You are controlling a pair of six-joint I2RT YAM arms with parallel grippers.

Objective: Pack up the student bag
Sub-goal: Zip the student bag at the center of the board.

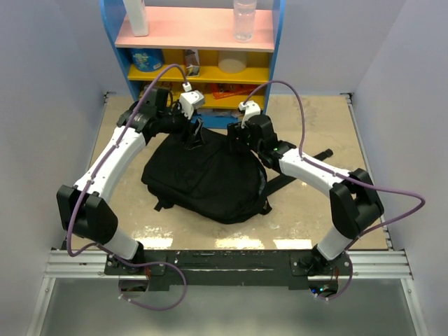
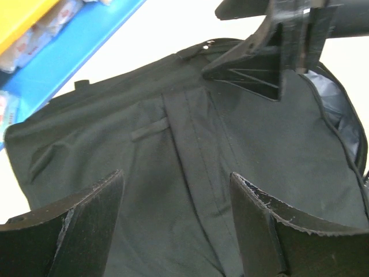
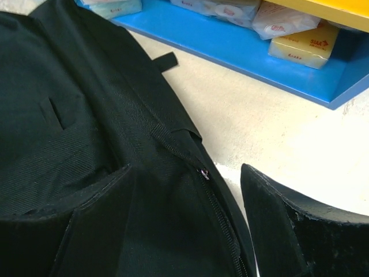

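The student bag (image 1: pixel 206 178), a large black fabric backpack, lies flat in the middle of the table. My left gripper (image 1: pixel 194 135) hovers over its far top edge, jaws open, with only bag fabric (image 2: pixel 190 150) between the fingers. My right gripper (image 1: pixel 236 138) is open just above the bag's far right edge. In the right wrist view a zipper with a small metal end (image 3: pixel 203 172) runs between its fingers along the bag (image 3: pixel 86 133). The right gripper's fingers (image 2: pixel 259 63) show in the left wrist view. Neither gripper holds anything.
A blue and yellow shelf unit (image 1: pixel 203 63) stands at the far edge, with packets (image 3: pixel 300 43), a bottle (image 1: pixel 244 19) and a white container (image 1: pixel 136 15). The bag's straps (image 1: pixel 308 164) trail right. Grey walls enclose both sides.
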